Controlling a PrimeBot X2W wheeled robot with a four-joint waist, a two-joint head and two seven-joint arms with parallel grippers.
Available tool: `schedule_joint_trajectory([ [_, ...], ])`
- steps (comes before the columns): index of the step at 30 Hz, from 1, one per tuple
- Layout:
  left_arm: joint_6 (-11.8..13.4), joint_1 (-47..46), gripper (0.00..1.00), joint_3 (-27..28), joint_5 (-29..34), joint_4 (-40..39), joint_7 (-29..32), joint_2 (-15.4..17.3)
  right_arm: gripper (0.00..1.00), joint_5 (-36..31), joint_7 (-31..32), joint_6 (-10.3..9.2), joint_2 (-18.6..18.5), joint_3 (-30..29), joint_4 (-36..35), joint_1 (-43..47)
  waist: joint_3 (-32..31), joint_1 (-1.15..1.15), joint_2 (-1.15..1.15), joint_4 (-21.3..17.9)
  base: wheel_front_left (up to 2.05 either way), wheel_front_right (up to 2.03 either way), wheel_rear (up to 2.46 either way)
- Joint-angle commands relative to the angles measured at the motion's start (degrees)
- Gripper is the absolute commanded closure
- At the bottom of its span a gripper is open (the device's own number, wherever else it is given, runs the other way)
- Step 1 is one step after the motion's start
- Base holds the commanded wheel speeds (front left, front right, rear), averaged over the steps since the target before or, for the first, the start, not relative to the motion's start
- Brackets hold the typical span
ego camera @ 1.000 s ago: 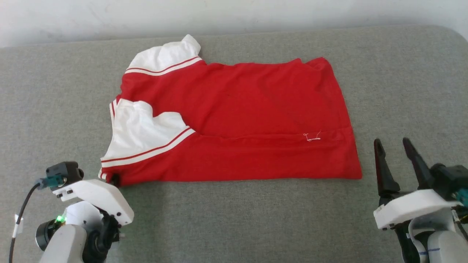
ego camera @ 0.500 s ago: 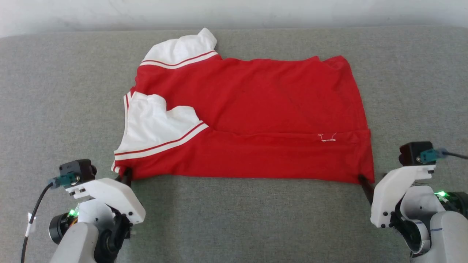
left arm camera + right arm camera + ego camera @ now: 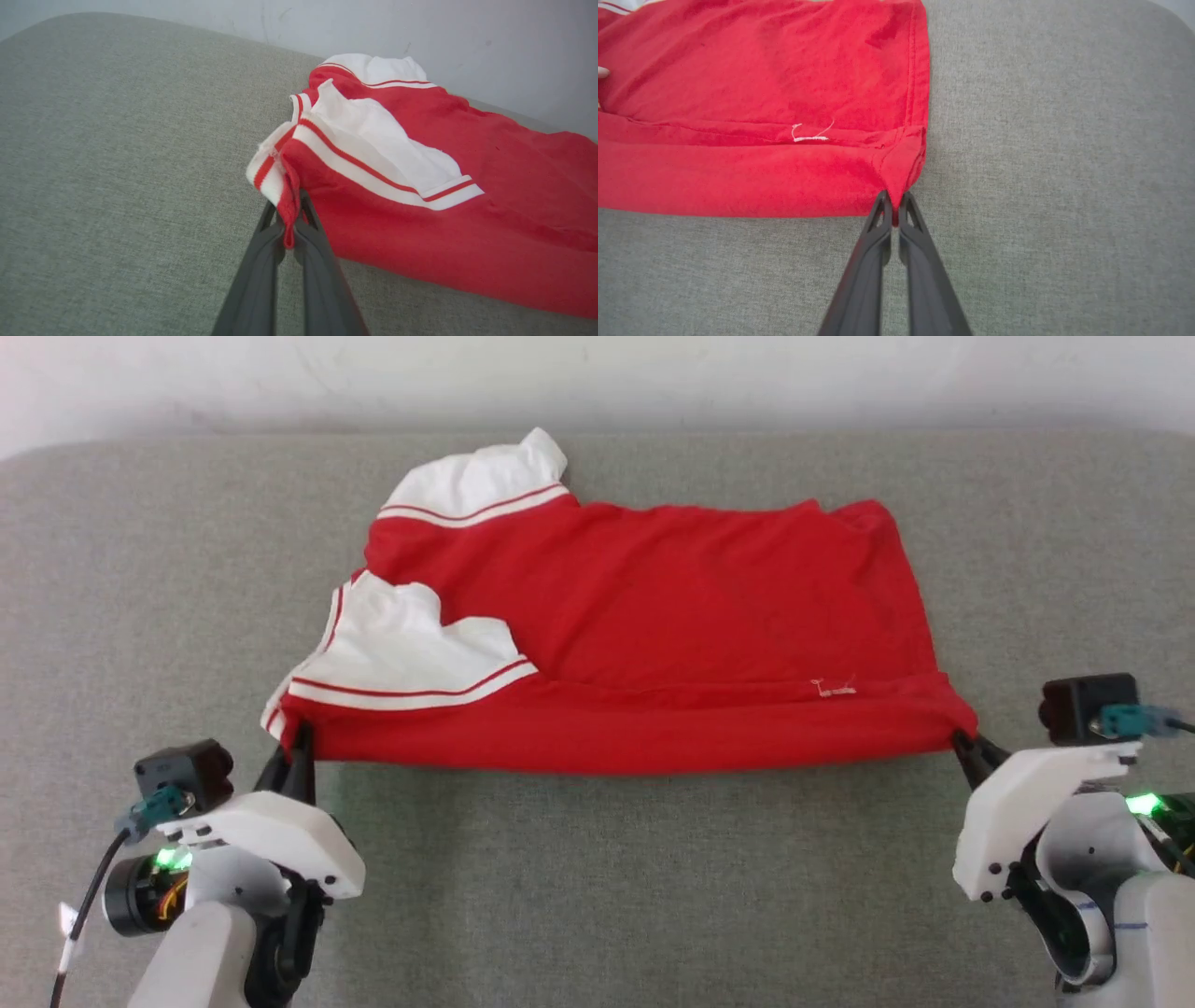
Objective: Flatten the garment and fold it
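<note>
The garment [image 3: 672,616] is a red T-shirt with white, stripe-trimmed sleeves, lying sideways on the grey surface with its near long edge folded over and lifted. My left gripper [image 3: 297,739] is shut on the near-left corner by the white sleeve; the left wrist view shows the striped cuff of the garment [image 3: 420,186] pinched in the left gripper [image 3: 290,219]. My right gripper [image 3: 962,742] is shut on the near-right hem corner, and the right wrist view has the red corner of the garment [image 3: 761,93] caught in the right gripper [image 3: 894,205]. No print shows.
A grey padded surface [image 3: 597,896] carries the garment, with open room in front and on both sides. A pale wall [image 3: 597,373] runs along its far edge. A small white thread [image 3: 834,689] lies near the right end of the fold.
My right gripper came in from the right, closed on the near-right corner and lifted it. The left gripper raised its corner too, so the near edge now hangs taut between them. The camera shifted.
</note>
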Motion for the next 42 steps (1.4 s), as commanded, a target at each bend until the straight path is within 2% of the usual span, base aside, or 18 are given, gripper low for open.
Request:
schedule_joint_trajectory([
  [1,0.93,1.48,1.0,0.37,1.06,-0.8,-1.49,0.5,1.0,0.99,-2.07,-0.06,0.08,-0.39,-0.55,1.49,-2.02,-0.01,0.0,0.05,0.0,0.0,0.0],
  [7,3.23,7.73,1.0,0.23,2.93,-5.14,-1.53,2.45,1.0,3.3,-4.3,-0.06,0.08,-2.16,-3.67,7.55,-4.82,-0.01,0.0,0.12,0.0,0.0,0.0],
  [11,5.58,13.69,1.0,-1.09,3.72,-9.06,2.94,3.58,1.0,5.03,-1.71,-0.06,0.08,-4.04,-5.65,13.08,-5.46,-0.01,0.0,0.02,0.0,0.0,0.0],
  [15,6.75,18.43,1.0,-2.4,2.62,-12.1,7.52,3.52,1.0,5.94,0.28,-0.06,0.08,-5.15,-5.08,16.96,-5.27,-0.01,0.0,-0.2,0.0,0.0,0.0],
  [21,6.35,20.22,1.0,-3.76,1.52,-12.1,10.19,3.37,1.0,6.54,0.01,-0.06,0.08,-4.63,-1.03,18.32,-4.54,-0.01,0.0,-0.38,0.0,0.0,0.0],
  [29,3.46,17.46,1.0,-4.38,0.3,-5.95,8.92,2.97,1.0,6.96,-1.15,-0.06,0.08,-2.53,6.22,17.64,-4.2,-0.01,0.0,-0.36,0.0,0.0,0.0],
  [30,3.38,17.36,0.91,-4.19,-0.11,-5.41,8.63,2.65,1.0,7.16,-1.21,-0.06,0.08,-2.37,6.6,17.69,-4.41,-0.01,0.0,-0.42,0.0,0.0,0.0],
  [32,3.31,17.36,0.1,-3.85,-0.75,-4.67,8.01,2.11,0.29,7.24,-1.99,-0.06,0.08,-1.92,6.4,17.83,-4.87,-0.01,0.0,-0.49,0.0,0.0,0.0],
  [33,3.19,17.37,0.0,-3.72,-0.92,-4.58,7.56,1.97,0.0,7.57,-2.44,-0.06,0.08,-1.88,6.11,17.98,-5.08,-0.01,0.0,-0.51,0.0,0.0,0.0],
  [37,2.96,17.19,0.0,-2.93,-0.52,-5.57,4.68,2.29,0.0,8.07,-6.61,-0.06,0.08,-1.77,3.41,18.24,-5.78,-0.01,0.0,-0.61,0.0,0.0,0.0],
  [42,4.71,15.36,0.0,-1.77,3.51,-9.49,-1.22,3.87,0.0,6.91,-13.95,-0.06,0.08,-0.86,-1.06,17.37,-5.4,-0.01,0.0,-1.6,0.0,0.0,0.0],
])
